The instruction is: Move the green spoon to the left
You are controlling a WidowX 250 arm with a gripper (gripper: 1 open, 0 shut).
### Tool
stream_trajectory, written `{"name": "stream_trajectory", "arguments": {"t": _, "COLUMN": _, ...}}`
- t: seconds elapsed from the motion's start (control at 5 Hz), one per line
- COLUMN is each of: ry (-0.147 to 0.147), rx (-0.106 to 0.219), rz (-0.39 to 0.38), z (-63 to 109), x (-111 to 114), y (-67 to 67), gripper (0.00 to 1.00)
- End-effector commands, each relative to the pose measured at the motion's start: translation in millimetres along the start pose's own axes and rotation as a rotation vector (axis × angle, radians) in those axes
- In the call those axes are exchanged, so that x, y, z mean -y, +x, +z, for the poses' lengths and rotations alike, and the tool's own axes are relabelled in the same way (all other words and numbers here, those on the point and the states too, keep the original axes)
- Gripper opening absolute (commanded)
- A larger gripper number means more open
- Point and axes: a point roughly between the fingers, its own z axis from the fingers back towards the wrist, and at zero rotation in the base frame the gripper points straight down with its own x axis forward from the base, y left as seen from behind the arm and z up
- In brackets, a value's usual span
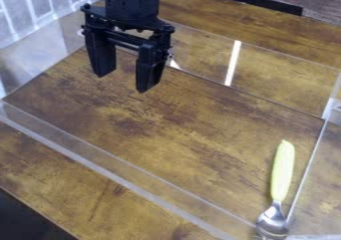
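Nothing done yet. Your gripper (pixel 124 73) hangs over the upper left of the wooden counter (pixel 147 124), pointing down, jaws spread wide and empty. Between it and the target there's just bare wood inside the clear plastic walls (pixel 127 174). The green spoon (pixel 278 189) lies far off at the lower right corner, handle toward the back, metal bowl toward the front edge, close to the right wall. Still to do, by my read: reach, grab, carry left, release.

single high view, angled down across wooden table (pixel 173 124), fairly near
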Motion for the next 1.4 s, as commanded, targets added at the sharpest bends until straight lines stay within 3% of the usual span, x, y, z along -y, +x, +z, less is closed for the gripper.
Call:
{"name": "stream_trajectory", "arguments": {"t": 0.0, "ry": -0.008, "rx": -0.036, "rz": 0.037, "z": -20.9, "x": 8.9, "y": -1.5, "gripper": 1.0}}
{"name": "stream_trajectory", "arguments": {"t": 0.2, "ry": -0.019, "rx": -0.003, "rz": -0.015, "z": -29.6, "x": 50.9, "y": 17.3, "gripper": 1.0}}
{"name": "stream_trajectory", "arguments": {"t": 0.4, "ry": -0.029, "rx": 0.035, "rz": -0.064, "z": -35.1, "x": 99.0, "y": 44.2, "gripper": 1.0}}
{"name": "stream_trajectory", "arguments": {"t": 0.6, "ry": -0.044, "rx": 0.073, "rz": -0.054, "z": -30.0, "x": 129.7, "y": 61.5, "gripper": 1.0}}
{"name": "stream_trajectory", "arguments": {"t": 0.8, "ry": -0.068, "rx": 0.105, "rz": -0.006, "z": -23.5, "x": 141.5, "y": 73.6, "gripper": 1.0}}
{"name": "stream_trajectory", "arguments": {"t": 1.0, "ry": -0.067, "rx": 0.092, "rz": 0.002, "z": -26.1, "x": 138.3, "y": 81.5, "gripper": 1.0}}
{"name": "stream_trajectory", "arguments": {"t": 1.2, "ry": -0.069, "rx": 0.086, "rz": 0.015, "z": -39.7, "x": 142.7, "y": 87.7, "gripper": 1.0}}
